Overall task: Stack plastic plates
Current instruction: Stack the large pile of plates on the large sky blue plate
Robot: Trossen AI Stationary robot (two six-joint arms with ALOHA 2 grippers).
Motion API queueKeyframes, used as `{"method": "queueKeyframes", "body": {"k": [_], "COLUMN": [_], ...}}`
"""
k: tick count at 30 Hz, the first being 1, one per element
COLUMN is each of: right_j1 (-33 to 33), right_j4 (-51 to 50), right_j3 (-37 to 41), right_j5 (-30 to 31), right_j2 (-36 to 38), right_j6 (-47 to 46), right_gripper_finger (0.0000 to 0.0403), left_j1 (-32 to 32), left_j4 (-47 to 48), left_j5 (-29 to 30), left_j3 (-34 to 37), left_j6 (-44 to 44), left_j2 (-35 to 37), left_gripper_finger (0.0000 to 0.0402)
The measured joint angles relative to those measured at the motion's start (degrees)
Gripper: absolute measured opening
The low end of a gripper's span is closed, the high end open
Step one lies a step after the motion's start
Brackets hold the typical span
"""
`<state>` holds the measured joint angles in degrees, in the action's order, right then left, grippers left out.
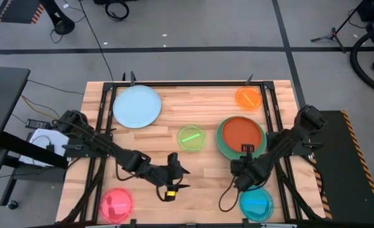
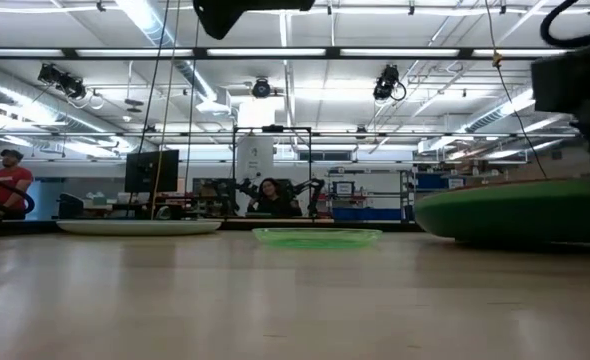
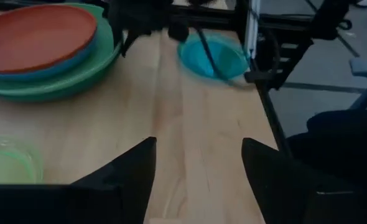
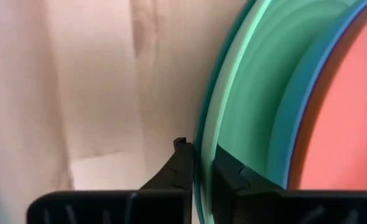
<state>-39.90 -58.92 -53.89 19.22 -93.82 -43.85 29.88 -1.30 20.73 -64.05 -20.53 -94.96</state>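
Four large plates are nested in one stack (image 1: pixel 241 137) at the table's right: red-orange (image 4: pixel 351 118) on top, then blue, light green (image 4: pixel 252 99) and dark green. My right gripper (image 1: pixel 245 151) is shut at the stack's near rim. The light blue plate (image 1: pixel 137 106) lies far left. The small lime plate (image 1: pixel 192 137) lies mid-table, orange (image 1: pixel 248 97) far right, pink (image 1: pixel 116 204) near left and cyan (image 1: pixel 256 204) near right. My left gripper (image 1: pixel 181 179) is open over bare wood near the table's middle, touching nothing (image 3: pixel 199 162). My right gripper pinches the green plates' rim (image 4: pixel 203 155) on the stack's near side. One finger (image 4: pixel 182 168) stands outside the rim and the other (image 4: pixel 230 171) inside, over the light green plate's slope. It comes slanting down from the right. The stack sits tilted in the low view (image 2: pixel 520 212).
Black frame rails (image 1: pixel 270 107) run along the table's left and right sides. Bare wood lies open between the lime plate and the near edge. In the left wrist view the right arm (image 3: pixel 146 18) shows beside the stack and the cyan plate (image 3: pixel 211 56). People show far off beyond the table (image 2: pixel 11 185).
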Motion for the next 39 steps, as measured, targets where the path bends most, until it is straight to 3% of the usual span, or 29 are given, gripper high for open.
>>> {"method": "queueKeyframes", "body": {"k": [7,13,20,27,39], "right_j1": [0.9,7.8,15.3,22.2,32.9], "right_j4": [0.2,-0.2,3.0,7.5,14.0], "right_j3": [0.0,0.0,0.0,0.0,0.0], "right_j5": [0.2,3.7,7.1,7.7,-2.8], "right_j2": [7.0,10.0,10.8,12.4,14.3], "right_j6": [13.2,18.1,31.5,45.7,60.2], "right_gripper_finger": [0.0025,0.0025,0.0025,0.0026,0.0026], "left_j1": [-3.0,-8.5,-15.1,-18.8,-20.0], "left_j4": [3.4,9.9,9.9,10.0,10.3], "left_j5": [3.9,8.9,9.0,5.0,4.9], "left_j3": [0.0,0.0,0.0,0.0,0.0], "left_j6": [-1.4,2.0,10.6,13.8,22.8], "left_j2": [0.0,0.0,0.0,0.0,-2.4], "left_gripper_finger": [0.0239,0.0256,0.026,0.026,0.0245]}}
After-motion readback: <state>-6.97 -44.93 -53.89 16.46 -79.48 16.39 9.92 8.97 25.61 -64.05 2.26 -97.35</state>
